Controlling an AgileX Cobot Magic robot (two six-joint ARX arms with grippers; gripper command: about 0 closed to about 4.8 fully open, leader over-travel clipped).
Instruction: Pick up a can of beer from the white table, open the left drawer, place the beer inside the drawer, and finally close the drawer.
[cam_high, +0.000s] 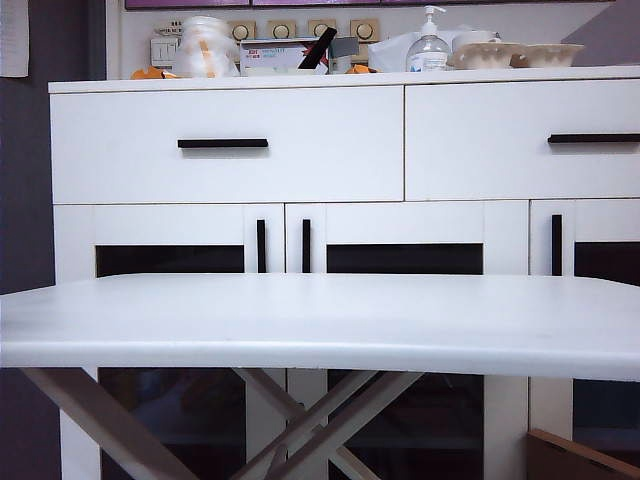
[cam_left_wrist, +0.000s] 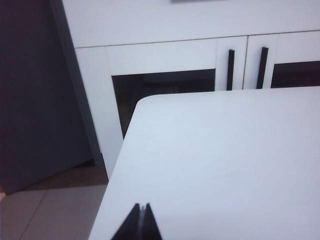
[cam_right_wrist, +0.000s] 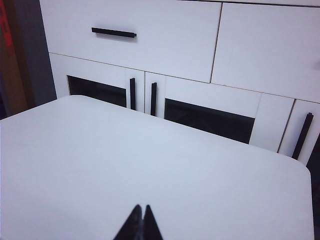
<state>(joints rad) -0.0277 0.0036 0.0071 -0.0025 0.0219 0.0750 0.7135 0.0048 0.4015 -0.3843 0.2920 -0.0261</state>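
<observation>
Wide flat white worktop shown bare; beer can seen in no view. Left hand and right hand held pinched together, empty, above worktop. White left drawer, slim black bar handle, closed; task judged finished.

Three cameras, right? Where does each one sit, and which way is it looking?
Exterior view: low, at the table's edge, facing the white table and the closed left drawer; no arm shows.
Left wrist view: above the table's corner, facing the cabinet doors; the left gripper shows, shut.
Right wrist view: above the table, angled at the left drawer; the right gripper shows, shut.
Shared: table and cabinet in all; no can anywhere.
</observation>
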